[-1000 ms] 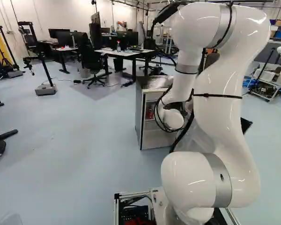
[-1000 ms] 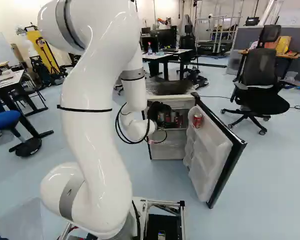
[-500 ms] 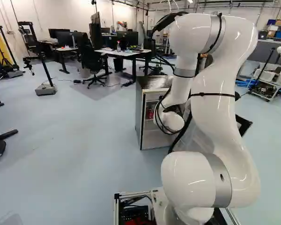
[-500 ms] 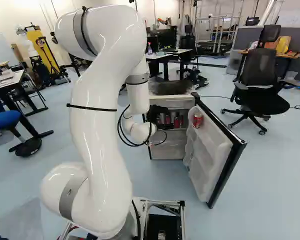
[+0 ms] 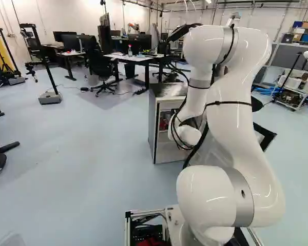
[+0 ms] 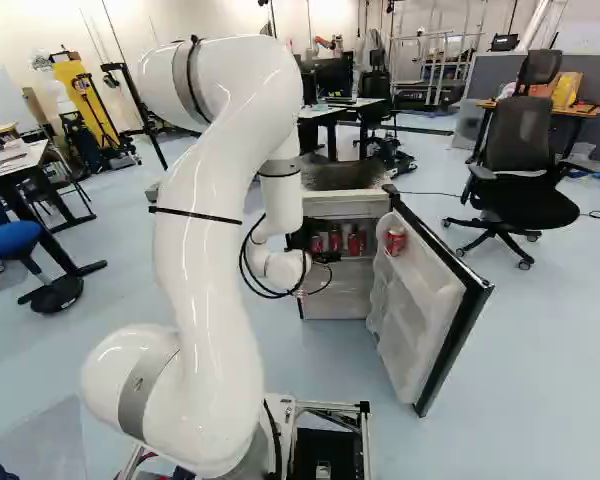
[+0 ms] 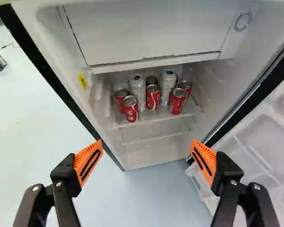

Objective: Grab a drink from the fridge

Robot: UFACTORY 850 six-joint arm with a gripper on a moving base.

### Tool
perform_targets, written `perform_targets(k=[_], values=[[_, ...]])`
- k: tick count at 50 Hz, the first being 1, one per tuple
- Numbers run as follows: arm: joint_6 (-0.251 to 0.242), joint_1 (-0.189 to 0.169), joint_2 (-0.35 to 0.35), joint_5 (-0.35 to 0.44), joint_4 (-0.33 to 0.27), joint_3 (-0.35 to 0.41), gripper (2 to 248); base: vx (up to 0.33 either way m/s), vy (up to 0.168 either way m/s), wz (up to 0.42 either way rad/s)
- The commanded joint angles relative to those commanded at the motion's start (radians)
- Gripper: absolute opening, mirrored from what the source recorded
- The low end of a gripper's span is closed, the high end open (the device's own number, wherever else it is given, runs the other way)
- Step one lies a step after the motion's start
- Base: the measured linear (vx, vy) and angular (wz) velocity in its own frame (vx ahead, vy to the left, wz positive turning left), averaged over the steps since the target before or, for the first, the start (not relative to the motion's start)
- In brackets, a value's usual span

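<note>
Partly screened drinks, fingers spread wide before the open fridge

The gripper (image 6: 301, 237) is only a dark shape beside the wrist in the right base view, its near side covered by the arm (image 6: 215, 300); in the left base view I cannot make it out. Seen from the wrist, the gripper (image 7: 147, 143) has its orange pads (image 7: 88, 162) standing wide apart, and the shelf (image 7: 154, 118) lies ahead of them.

The task's drinks crowd that shelf inside the fridge (image 7: 102, 125). One red can (image 7: 130, 108) stands by the front edge, toward the corner away from the door (image 6: 420, 310); a second red can (image 7: 177, 101) is near the front edge on the door side. Between and behind them come more red cans (image 7: 153, 96) and two taller silver cans (image 7: 137, 91) (a dark-topped can (image 7: 152, 79) at the back shows little but its lid). Something red behind the door-side silver one is too hidden to name.

In the right base view another red can (image 6: 395, 241) sits in the open door, near its top corner by the hinge. The wrist view cuts the door off, leaving part of its moulded racks.
</note>
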Motion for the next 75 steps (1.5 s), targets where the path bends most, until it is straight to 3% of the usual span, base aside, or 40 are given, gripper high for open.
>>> perform_targets(k=[53, 75], values=[[0.000, -0.039, -0.218, 0.027, -0.049, -0.162, 247, 0.000, 0.000, 0.000], [0.000, -0.072, -0.250, 0.082, -0.112, -0.222, 247, 0.000, 0.000, 0.000]])
